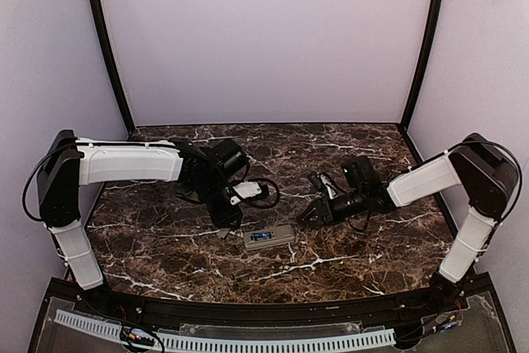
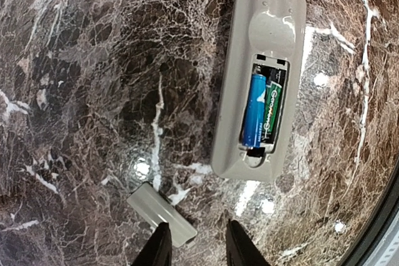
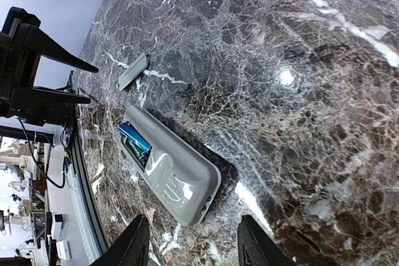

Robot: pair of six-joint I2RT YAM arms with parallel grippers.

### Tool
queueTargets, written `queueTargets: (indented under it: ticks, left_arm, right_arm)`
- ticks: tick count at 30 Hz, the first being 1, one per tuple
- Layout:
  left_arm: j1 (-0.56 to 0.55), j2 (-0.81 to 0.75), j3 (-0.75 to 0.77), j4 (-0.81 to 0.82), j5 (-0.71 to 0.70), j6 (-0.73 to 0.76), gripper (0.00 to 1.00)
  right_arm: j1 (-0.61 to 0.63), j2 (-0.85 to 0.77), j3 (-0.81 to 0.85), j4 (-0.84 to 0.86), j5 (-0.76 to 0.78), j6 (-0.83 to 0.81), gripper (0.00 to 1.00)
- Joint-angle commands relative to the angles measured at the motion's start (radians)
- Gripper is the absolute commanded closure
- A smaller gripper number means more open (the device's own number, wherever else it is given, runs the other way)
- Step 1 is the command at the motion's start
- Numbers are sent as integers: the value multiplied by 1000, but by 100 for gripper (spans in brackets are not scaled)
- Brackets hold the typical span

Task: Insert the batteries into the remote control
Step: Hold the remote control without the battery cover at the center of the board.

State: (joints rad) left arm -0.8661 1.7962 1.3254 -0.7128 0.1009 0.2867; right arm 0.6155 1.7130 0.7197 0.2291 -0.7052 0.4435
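Remote (image 1: 269, 237) lies back-up on the tabletop (image 1: 165, 262), between the two arms and a bit nearer their bases. Its long axis runs left-right in the top view, with the right end slightly farther from the bases. The battery recess is in the half toward the left arm. In it sit a blue battery (image 2: 254, 110) and a green-and-black battery (image 2: 272, 107), side by side, both parallel to the remote's long axis. Both look seated; the blue one may ride a little high, hard to tell.

Left end effector (image 1: 225, 222): fingers apart, nothing between them, near the remote's recess end. Right end effector (image 1: 311, 217): fingers apart, empty, off the remote's other end, so the recess is at the far end from it. The left arm is nearer the recess.

Grey cover (image 2: 162, 215) lies loose on the tabletop, one end just beside the left fingers, apart from the remote. Likely next step: cover onto the recess, a left-arm job.
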Motion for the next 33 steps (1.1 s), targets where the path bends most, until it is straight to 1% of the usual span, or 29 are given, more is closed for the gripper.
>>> queueTargets:
  ticks: [1,7,13,23,33]
  left_arm:
    - [0,-44,-59,134,49,-12,71]
    - [2,-22,-86,210,69,-6,75]
    - [1,-4,-89,220,94,-10,77]
    - [1,-14,-124,221,85,-18,78]
    - [2,-44,-162,235,95,-43,79]
  right_arm:
    - [47,47,53,-49,52,0,53]
    - [82,101,97,-59,49,-1,55]
    - [104,139,130,-88,57,-14,55]
    - [115,179,170,-114,56,-42,57]
    - [124,230,265,-165,27,-92,58]
